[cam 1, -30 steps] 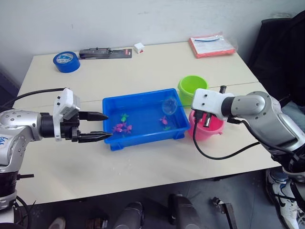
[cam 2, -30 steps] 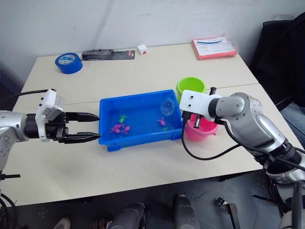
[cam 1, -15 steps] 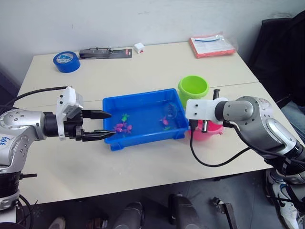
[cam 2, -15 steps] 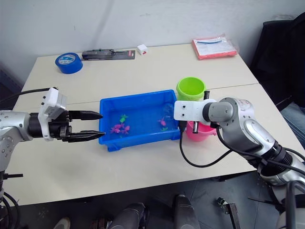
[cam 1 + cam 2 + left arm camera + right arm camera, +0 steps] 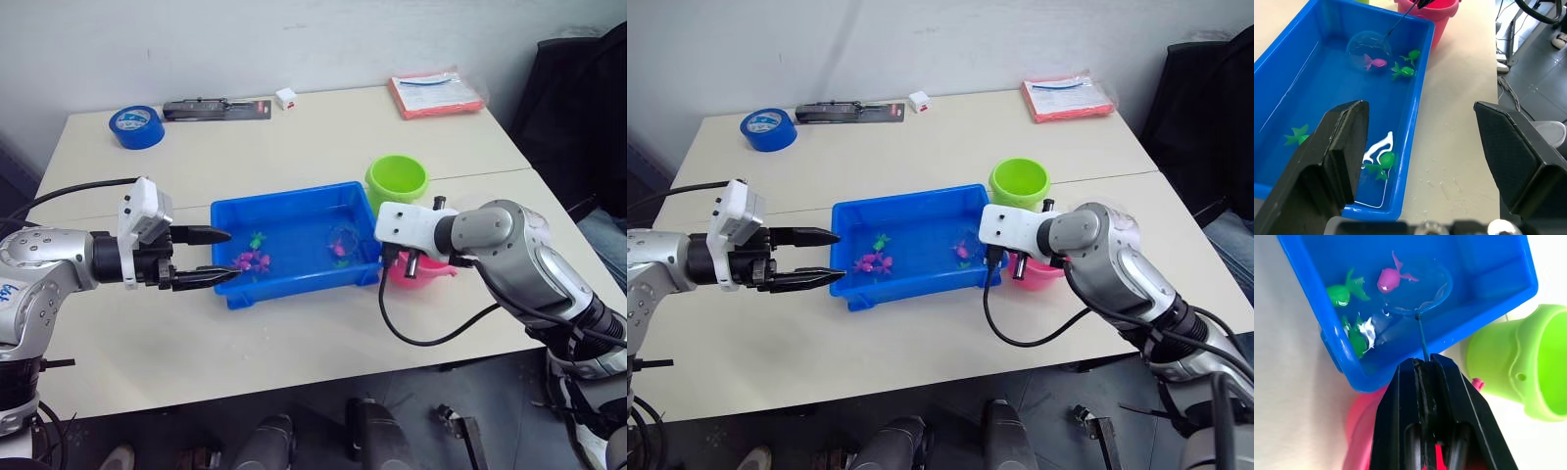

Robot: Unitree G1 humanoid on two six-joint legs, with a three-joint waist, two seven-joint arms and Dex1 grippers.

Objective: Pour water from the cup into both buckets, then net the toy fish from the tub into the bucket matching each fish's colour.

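Net [image 5: 1418,290] hoop around pink fish [image 5: 1388,278] in blue tub [image 5: 1508,274].

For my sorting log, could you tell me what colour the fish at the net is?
Magenta-pink fish, clearest in the right wrist view.

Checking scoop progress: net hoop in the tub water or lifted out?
In. The net hoop sits down inside the tub, around a pink fish, held by the right pincer.
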